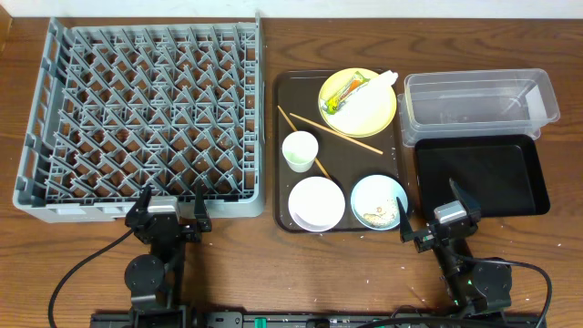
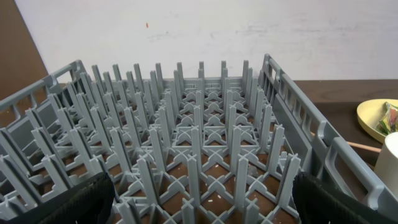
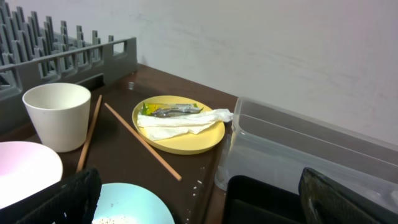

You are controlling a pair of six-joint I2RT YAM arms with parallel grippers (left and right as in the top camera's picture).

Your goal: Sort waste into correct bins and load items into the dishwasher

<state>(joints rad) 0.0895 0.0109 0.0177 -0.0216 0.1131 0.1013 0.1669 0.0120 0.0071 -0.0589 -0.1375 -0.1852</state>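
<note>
The grey dish rack (image 1: 146, 118) fills the left of the table and the left wrist view (image 2: 199, 143). A yellow plate (image 1: 344, 117) holds a white napkin (image 1: 373, 87) and wrapper scraps (image 1: 339, 96); it also shows in the right wrist view (image 3: 186, 142) with the napkin (image 3: 180, 121). Chopsticks (image 1: 328, 125), a pale cup (image 1: 300, 151), a white bowl (image 1: 316, 202) and a light-blue bowl (image 1: 379, 201) with rice grains lie on the brown tray. The clear tub (image 1: 478, 102) and black tray (image 1: 481, 175) are at the right. My left gripper (image 1: 170, 206) and right gripper (image 1: 433, 212) are open and empty at the front.
The brown serving tray (image 1: 284, 137) sits between the rack and the bins. Small pale crumbs are scattered on the tray and table near the blue bowl. The arm bases and cables are along the front edge.
</note>
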